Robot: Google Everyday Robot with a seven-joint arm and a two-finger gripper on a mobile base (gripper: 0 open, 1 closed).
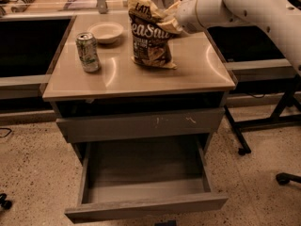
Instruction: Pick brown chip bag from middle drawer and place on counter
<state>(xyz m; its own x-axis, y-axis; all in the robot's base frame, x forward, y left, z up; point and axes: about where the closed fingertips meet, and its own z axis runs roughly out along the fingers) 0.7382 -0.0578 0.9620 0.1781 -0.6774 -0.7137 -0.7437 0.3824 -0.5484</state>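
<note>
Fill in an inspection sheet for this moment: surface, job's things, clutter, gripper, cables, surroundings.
Surface: counter, glossy beige, on top of the grey cabinet.
Job's things: brown chip bag stands upright on the counter's rear half; middle drawer pulled open, nothing seen inside.
Clutter: soda can and white bowl on the counter's left, apart from the bag.
Gripper: gripper at the bag's upper right edge, the bag's top crumpled against it.
Cables: thin dark line on the floor at left, likely a cable.
Surroundings: scratched drawer front shut; speckled floor; black table leg at right.
</note>
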